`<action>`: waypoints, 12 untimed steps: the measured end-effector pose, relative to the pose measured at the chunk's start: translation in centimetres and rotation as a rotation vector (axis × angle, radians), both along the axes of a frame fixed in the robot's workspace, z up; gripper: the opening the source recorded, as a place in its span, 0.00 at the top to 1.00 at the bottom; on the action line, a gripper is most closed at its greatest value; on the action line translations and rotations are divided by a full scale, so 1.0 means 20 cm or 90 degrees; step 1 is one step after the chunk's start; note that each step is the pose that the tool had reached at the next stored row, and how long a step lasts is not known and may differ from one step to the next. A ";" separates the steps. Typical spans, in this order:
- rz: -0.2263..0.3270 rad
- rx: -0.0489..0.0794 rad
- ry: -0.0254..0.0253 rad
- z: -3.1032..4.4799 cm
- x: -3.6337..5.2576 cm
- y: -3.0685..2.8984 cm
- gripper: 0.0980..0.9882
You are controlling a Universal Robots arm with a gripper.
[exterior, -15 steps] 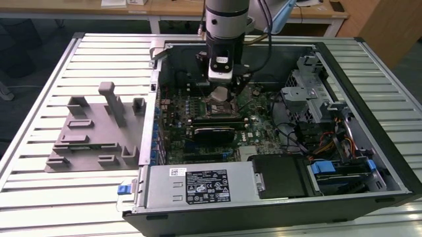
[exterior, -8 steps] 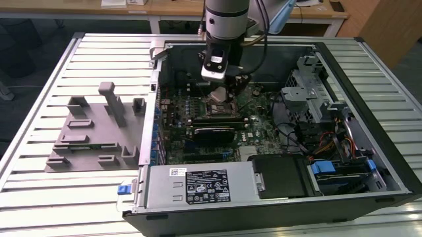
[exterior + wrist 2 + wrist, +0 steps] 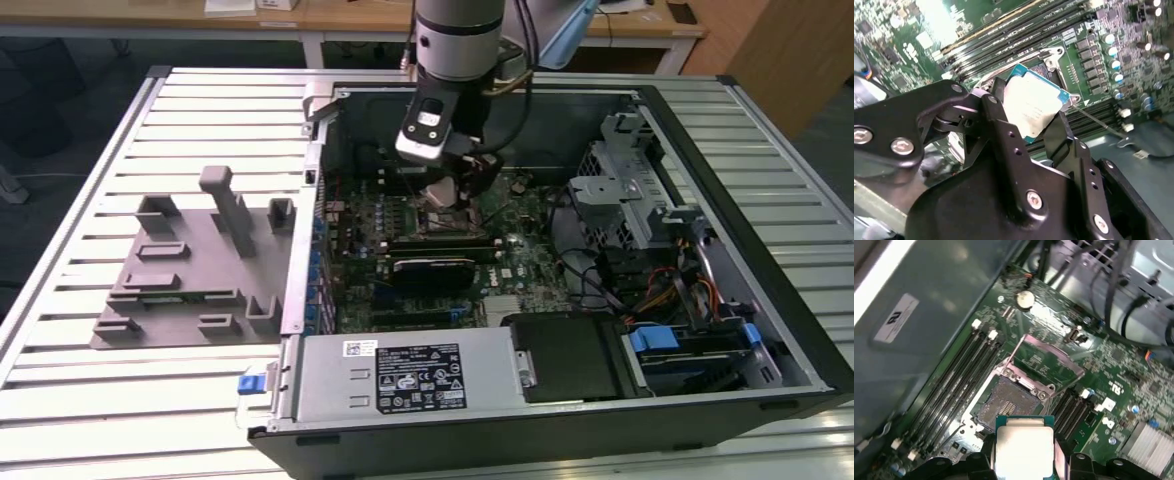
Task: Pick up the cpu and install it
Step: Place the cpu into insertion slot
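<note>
The cpu (image 3: 1024, 450) sits clamped between the two black fingers of the gripper (image 3: 1024, 462), silvery top up, and we see it held just above the open socket (image 3: 1004, 402), not seated in it. Sweeping the exterior view from its left, we find a grey tray (image 3: 187, 270) on the slatted table (image 3: 80, 180), well to the left of the socket and outside the open case (image 3: 314, 160). Next comes the gripper (image 3: 447, 185), hanging directly over the socket (image 3: 447, 215) inside the case. A metal drive cage (image 3: 627, 190) stands to the socket's right. In the first wrist view the load plate (image 3: 1049, 360) is swung up off the socket's far side, and long black memory slots (image 3: 954, 385) run beside the socket. In the second wrist view the fingers (image 3: 999, 107) press the cpu (image 3: 1034, 107) by opposite edges over the socket's frame (image 3: 1051, 52).
</note>
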State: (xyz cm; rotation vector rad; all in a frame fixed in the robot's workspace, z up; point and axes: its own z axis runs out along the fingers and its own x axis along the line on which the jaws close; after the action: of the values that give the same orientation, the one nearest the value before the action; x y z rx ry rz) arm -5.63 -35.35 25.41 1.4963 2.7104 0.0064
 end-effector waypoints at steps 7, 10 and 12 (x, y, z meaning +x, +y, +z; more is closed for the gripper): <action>-0.081 0.000 0.0000 -0.005 0.000 0.000 0.50; -0.116 0.000 0.0000 -0.006 0.000 0.000 0.50; -0.139 0.000 0.0000 -0.007 0.000 0.000 0.50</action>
State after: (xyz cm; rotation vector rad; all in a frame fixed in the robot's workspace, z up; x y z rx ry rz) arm -5.63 -35.35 25.27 1.7828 2.5309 -0.0014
